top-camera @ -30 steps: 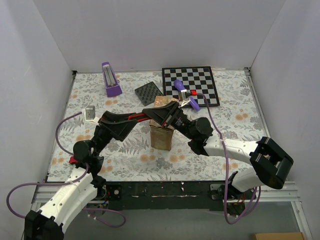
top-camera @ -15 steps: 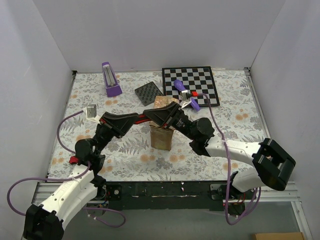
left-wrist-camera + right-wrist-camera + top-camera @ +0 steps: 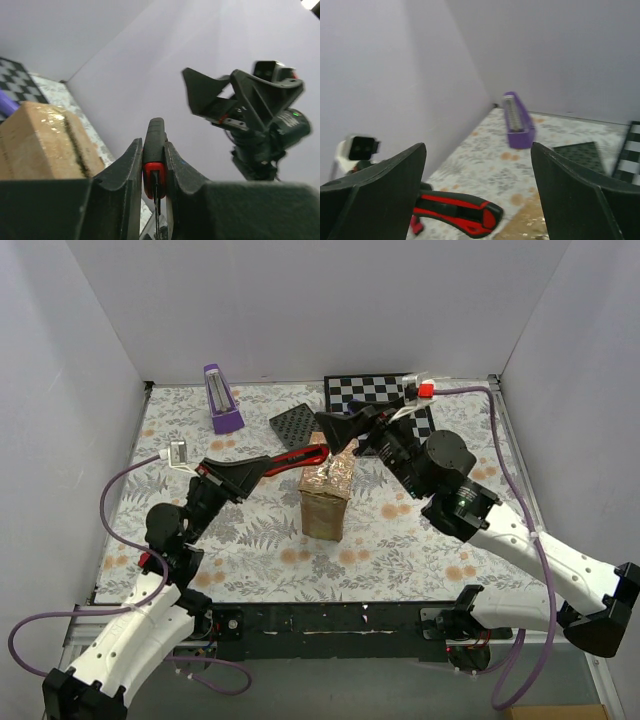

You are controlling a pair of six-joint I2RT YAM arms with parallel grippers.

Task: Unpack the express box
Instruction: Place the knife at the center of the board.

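Observation:
The express box (image 3: 325, 498), a small brown taped carton, stands upright mid-table. Just above its top left edge, my left gripper (image 3: 265, 468) is shut on the handle of a red and black utility knife (image 3: 298, 456), whose tip points toward the box. In the left wrist view the knife (image 3: 154, 167) is pinched between the fingers (image 3: 127, 170), with the box (image 3: 40, 142) at the left. My right gripper (image 3: 348, 428) hangs open above the box's far side, holding nothing. The right wrist view shows the knife (image 3: 457, 214) low between its wide-spread fingers (image 3: 385, 185).
A purple stand (image 3: 222, 400) sits at the back left, a black perforated tile (image 3: 297, 425) behind the box, and a chessboard (image 3: 375, 390) at the back right. White walls enclose three sides of the flowered table (image 3: 230, 540).
The left gripper has shut on the knife. The right gripper has let it go, opened wide and lifted up and back, its arm swinging right.

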